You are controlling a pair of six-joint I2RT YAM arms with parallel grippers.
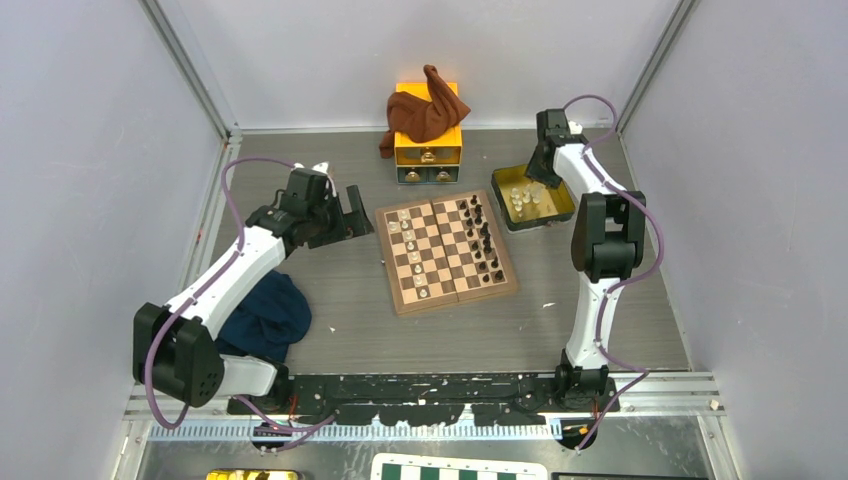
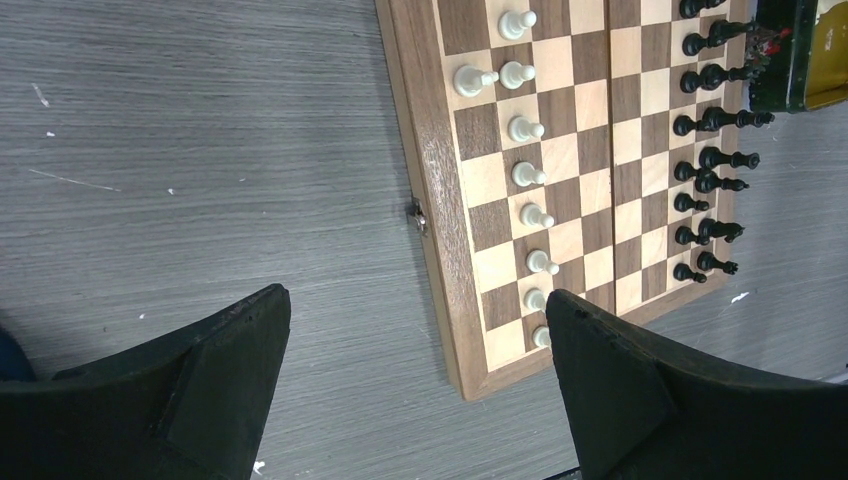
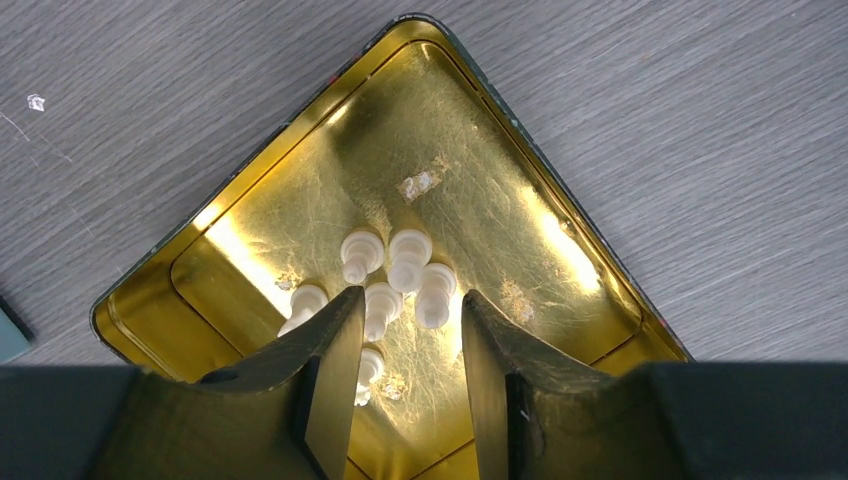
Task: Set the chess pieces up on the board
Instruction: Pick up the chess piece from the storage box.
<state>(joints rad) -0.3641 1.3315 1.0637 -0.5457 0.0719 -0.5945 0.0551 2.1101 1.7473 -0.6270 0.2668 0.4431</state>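
The wooden board [image 1: 455, 298] lies in the middle of the table. A column of cream-white pieces [image 1: 410, 250] stands on its left side and two columns of dark pieces [image 1: 485, 240] on its right. In the left wrist view the board's border [image 2: 430, 180], white pieces [image 2: 527, 128] and dark pieces [image 2: 715, 160] show. My left gripper [image 1: 352, 222] [image 2: 417, 300] is open and empty, just left of the board. My right gripper [image 1: 535, 180] [image 3: 412, 297] is open above several white pieces [image 3: 410, 260] lying in the gold tray [image 3: 330, 105], touching none that I can see.
The tray [image 1: 560, 212] sits right of the board's far corner. An orange drawer box with a brown cloth [image 1: 428, 130] stands behind the board. A blue cloth [image 1: 265, 315] lies under the left arm. A green-and-white checkered board [image 1: 460, 470] is at the near edge.
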